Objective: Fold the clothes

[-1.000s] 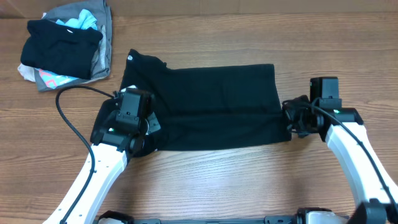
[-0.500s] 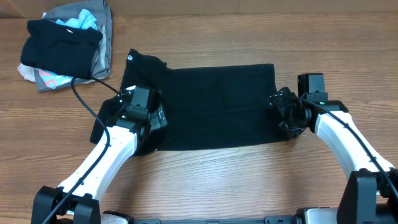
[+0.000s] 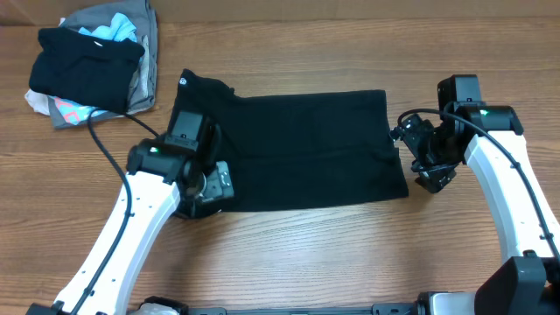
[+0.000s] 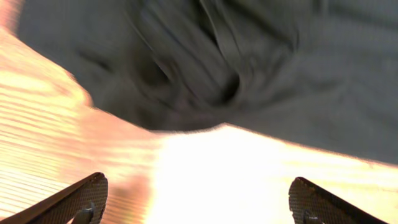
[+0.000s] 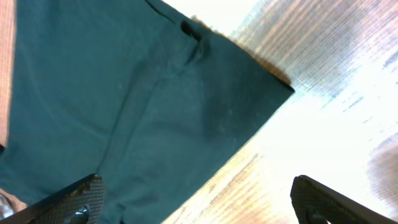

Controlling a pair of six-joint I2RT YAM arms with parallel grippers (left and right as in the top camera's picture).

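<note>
Shirt (image 3: 297, 149) lay flat on table (image 3: 289, 254), long axis left-right. Left gripper (image 3: 210, 185) wide, empty, over its bunched left end; right gripper (image 3: 423, 163) wide, empty, just off right hem. Left nearer.

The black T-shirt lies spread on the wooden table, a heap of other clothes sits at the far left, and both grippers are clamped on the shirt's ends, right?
Not quite. The two wrist views show the left gripper and the right gripper open, clamped on nothing. The black T-shirt lies free; the rest stands.
</note>
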